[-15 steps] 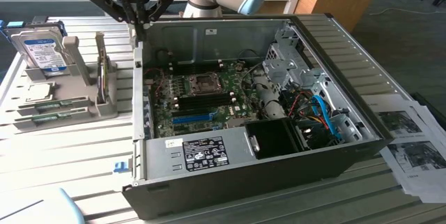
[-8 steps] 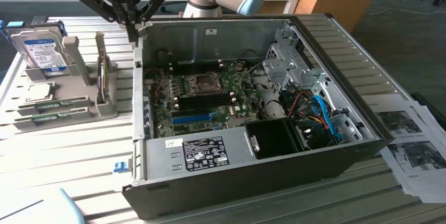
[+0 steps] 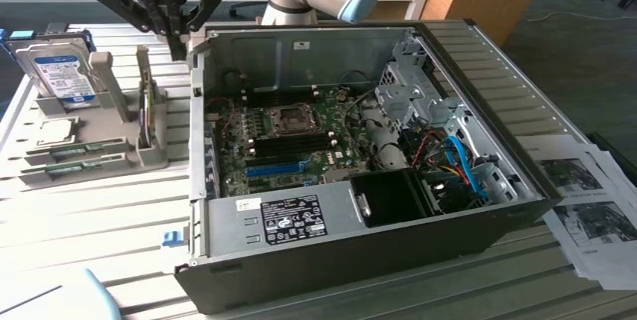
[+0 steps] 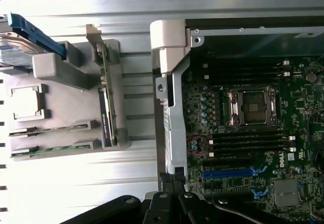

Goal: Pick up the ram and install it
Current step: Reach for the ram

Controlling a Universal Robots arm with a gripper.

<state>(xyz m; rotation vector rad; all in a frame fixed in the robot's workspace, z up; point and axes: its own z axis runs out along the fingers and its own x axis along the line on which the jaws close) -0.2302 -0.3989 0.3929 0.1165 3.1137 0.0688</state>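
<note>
The ram [image 3: 74,149] [image 4: 30,131] stands on its long edge in a slot of the grey holder [image 3: 112,100] [image 4: 55,67] on the slatted table [image 3: 110,208], outside the open computer case [image 3: 497,74], with a 2nd green stick in the slot just beside it. Each is probably cradled with its top edge free so that fingers can close across it. In the same holder the square processor chip [image 3: 57,130] rests flat, the hard drive [image 3: 58,74] leans upright, and a card [image 3: 148,115] stands on edge. The gripper [image 3: 178,51] [image 4: 173,176] hangs above the gap between holder and case wall, its fingers pressed together on nothing and touching neither stick, so the pick-up is not yet made. Inside the case the motherboard [image 3: 289,148] faces up, and its dark memory slots [image 4: 248,143] beside the processor socket [image 4: 253,105] look bare, so the install is undone.
</note>
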